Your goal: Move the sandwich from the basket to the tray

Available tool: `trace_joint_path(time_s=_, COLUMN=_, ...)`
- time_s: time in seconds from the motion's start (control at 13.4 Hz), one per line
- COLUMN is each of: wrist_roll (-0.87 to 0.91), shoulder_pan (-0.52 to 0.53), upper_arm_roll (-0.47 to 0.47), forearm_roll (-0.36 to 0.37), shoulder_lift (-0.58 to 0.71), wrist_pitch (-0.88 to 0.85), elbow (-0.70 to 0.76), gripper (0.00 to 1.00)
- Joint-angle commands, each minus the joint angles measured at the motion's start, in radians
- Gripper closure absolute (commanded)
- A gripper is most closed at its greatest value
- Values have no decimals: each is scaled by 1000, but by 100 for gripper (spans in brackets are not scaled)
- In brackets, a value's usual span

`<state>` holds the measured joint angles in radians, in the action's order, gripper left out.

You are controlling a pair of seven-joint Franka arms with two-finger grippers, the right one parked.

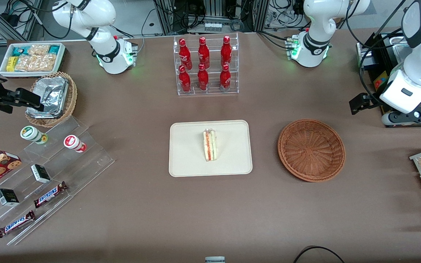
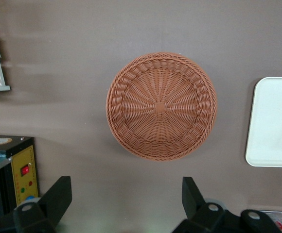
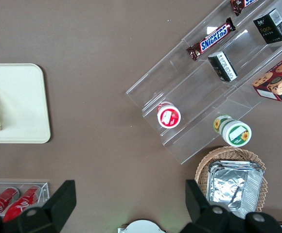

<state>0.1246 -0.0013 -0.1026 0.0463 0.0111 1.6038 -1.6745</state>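
Now sandwich (image 1: 209, 145) upright on tray (image 1: 185, 160); tool (image 2: 126, 199) open.

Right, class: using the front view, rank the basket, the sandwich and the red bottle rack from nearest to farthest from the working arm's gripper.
The gripper hangs open, raised at the working arm's end of the table.
1. Basket: nearest, empty, close beside the gripper.
2. Sandwich: on the tray, mid-table.
3. Bottle rack: farthest, farther from the front camera than the tray.

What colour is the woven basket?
Reddish-brown basket, best in the left wrist view; the gripper hangs open above it.
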Motion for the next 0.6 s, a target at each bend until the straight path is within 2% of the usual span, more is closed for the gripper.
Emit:
trace_joint_path(time_s=0.0, wrist_roll=-129, shoulder_pan=-40, upper_arm_roll=92, forearm_roll=-17, shoulder_lift=-8, wrist_pitch=-1, elbow=35, gripper=0)
trace_joint_path(time_s=0.52, wrist_roll=-122, shoulder_pan=-40, upper_arm_roll=100, forearm_roll=-20, shoulder_lift=-51, wrist_pitch=-8, elbow=105, gripper=0)
